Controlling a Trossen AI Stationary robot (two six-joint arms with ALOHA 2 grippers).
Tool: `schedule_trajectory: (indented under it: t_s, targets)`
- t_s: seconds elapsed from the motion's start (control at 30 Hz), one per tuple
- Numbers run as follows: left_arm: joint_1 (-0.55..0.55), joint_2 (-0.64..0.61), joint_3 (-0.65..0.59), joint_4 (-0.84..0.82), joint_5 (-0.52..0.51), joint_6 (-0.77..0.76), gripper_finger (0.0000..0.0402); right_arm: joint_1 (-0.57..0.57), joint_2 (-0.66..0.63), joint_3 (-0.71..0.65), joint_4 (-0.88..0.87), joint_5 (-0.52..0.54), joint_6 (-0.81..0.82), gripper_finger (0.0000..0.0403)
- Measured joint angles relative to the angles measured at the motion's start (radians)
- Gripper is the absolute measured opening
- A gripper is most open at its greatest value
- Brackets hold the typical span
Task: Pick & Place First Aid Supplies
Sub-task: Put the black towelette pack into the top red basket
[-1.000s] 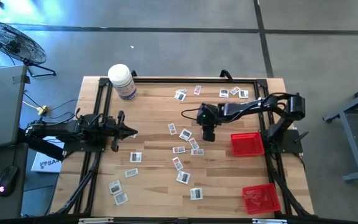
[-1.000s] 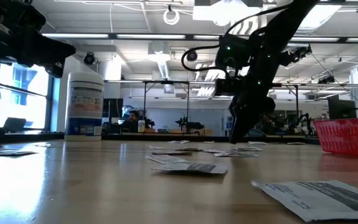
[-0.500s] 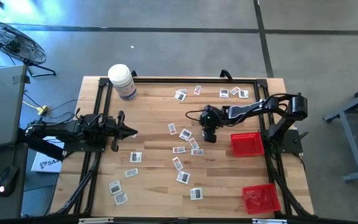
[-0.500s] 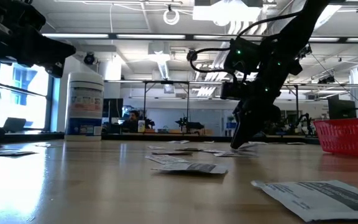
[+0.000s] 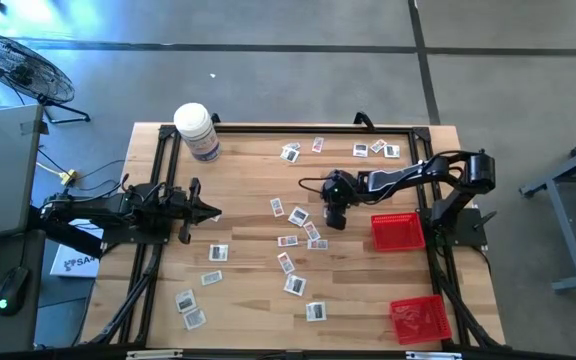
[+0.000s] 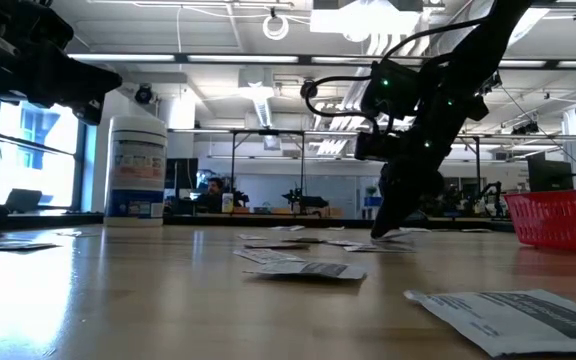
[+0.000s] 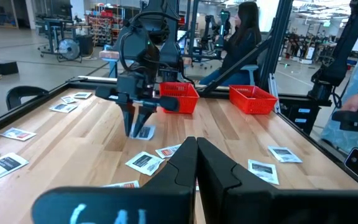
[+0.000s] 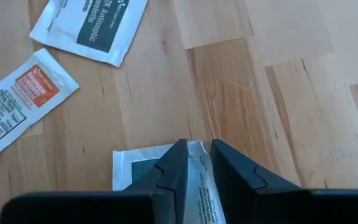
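Note:
Several small white-grey packets (image 5: 295, 285) lie flat and scattered over the wooden table. My right gripper (image 5: 334, 219) stands at mid-table, left of a red basket (image 5: 398, 231), pointing down with its fingertips at the table top (image 6: 383, 232). It is closing on one white packet with dark print (image 8: 142, 171), which also shows below it in the left wrist view (image 7: 144, 132). My left gripper (image 5: 213, 211) waits shut above the table's left side (image 7: 196, 149), touching nothing. My right gripper comes from above, pointing down, with the packet's edge (image 8: 199, 163) between its two fingertips. One finger (image 8: 178, 163) stands over the packet's face, the other (image 8: 224, 163) at its border. The rest of the packet lies flat on the table.
A large white bottle with a purple label (image 5: 197, 131) stands at the far left corner. A second red basket (image 5: 420, 320) sits at the near right corner. Other packets (image 8: 27, 99) (image 8: 92, 28) lie close to the one at my right gripper. Black frame rails run along the table's edges.
My right gripper has come down from above the table until its fingertips reach the table top at the packet, shifting slightly toward the table's right edge. For the last half second it has stayed there. The left arm has kept still.

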Motion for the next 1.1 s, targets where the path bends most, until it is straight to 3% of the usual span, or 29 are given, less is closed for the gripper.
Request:
schedule_trajectory:
  t_s: [0.27, 0.73, 0.97, 1.1]
  targets:
    - [0.000, 0.000, 0.000, 0.000, 0.000, 0.000, 0.0000, -0.001, 0.001, -0.001, -0.002, -0.002, 0.003, 0.0004]
    - [0.000, 0.000, 0.000, 0.000, 0.000, 0.000, 0.0000, -0.001, -0.080, 0.079, -0.078, -0.010, 0.077, 0.0001]
    - [0.000, 0.000, 0.000, 0.000, 0.000, 0.000, 0.0000, 0.000, -0.141, 0.137, -0.197, -0.020, 0.182, 0.0001]
    - [0.000, 0.000, 0.000, 0.000, 0.000, 0.000, 0.0000, 0.000, -0.192, 0.194, -0.368, -0.048, 0.273, 0.0001]
